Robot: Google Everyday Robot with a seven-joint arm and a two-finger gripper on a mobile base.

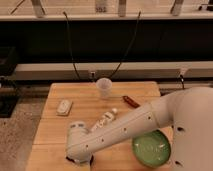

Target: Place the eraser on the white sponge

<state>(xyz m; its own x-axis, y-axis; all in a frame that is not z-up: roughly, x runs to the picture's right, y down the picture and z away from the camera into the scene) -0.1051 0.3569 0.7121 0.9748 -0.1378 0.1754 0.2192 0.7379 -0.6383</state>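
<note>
The white sponge (64, 106) lies flat on the left side of the wooden table (85, 107), a small off-white pad. My arm reaches from the right across the table to its front left. The gripper (80, 160) points down at the front edge, well in front of the sponge and mostly hidden behind the wrist. Only a dark sliver of the black eraser (71, 159) shows under the gripper; the rest is hidden.
A translucent white cup (103, 87) stands at the back middle. A small red object (131, 101) lies to its right. A white labelled bottle (105, 119) lies in the middle, next to my arm. A green bowl (151, 148) sits at the front right.
</note>
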